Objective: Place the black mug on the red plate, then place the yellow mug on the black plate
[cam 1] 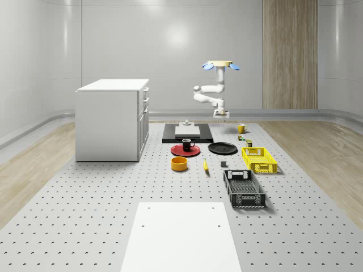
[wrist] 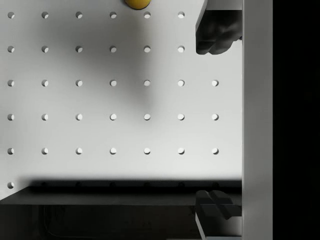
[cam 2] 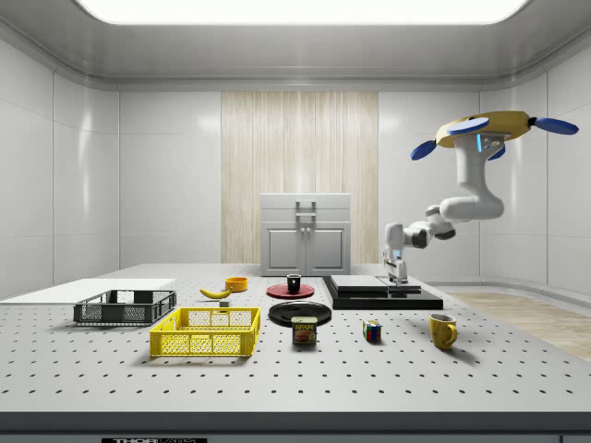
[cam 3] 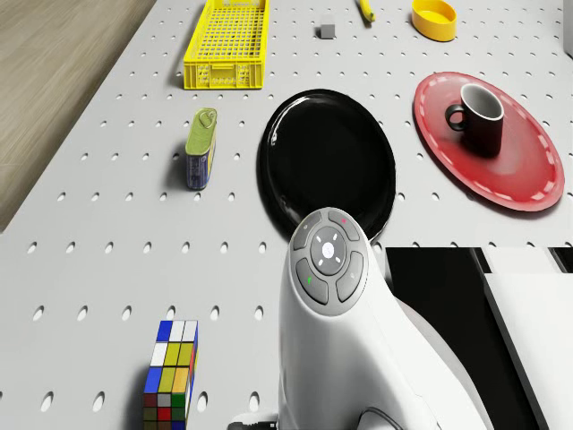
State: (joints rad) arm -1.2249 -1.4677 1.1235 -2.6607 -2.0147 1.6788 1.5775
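The black mug point(cam 1: 188, 144) point(cam 3: 479, 116) stands upright on the red plate point(cam 1: 185, 151) point(cam 3: 528, 184) point(cam 2: 290, 292). Beside it lies the black plate point(cam 1: 222, 148) point(cam 3: 327, 161) point(cam 2: 300, 313), bare. The yellow mug point(cam 1: 241, 128) point(cam 2: 442, 329) point(wrist: 137, 3) stands on the table behind the black plate. The drone point(cam 1: 222, 65) point(cam 2: 489, 129) hovers high over the table's back part. Its arm bends down to my gripper point(cam 1: 221, 116) point(cam 2: 399, 274) point(wrist: 206, 122), open and holding nothing, over bare table by the black platform's corner, short of the yellow mug.
A black platform point(cam 1: 187, 134) point(cam 2: 379, 293) point(wrist: 100, 210) lies right by the gripper. A Rubik's cube point(cam 3: 170, 376) point(cam 2: 372, 331) and a can point(cam 3: 201, 148) lie near the yellow mug. Farther off are a yellow basket point(cam 1: 258, 159), black basket point(cam 1: 244, 188), orange bowl point(cam 1: 180, 164), banana point(cam 1: 205, 165) and white cabinet point(cam 1: 113, 119).
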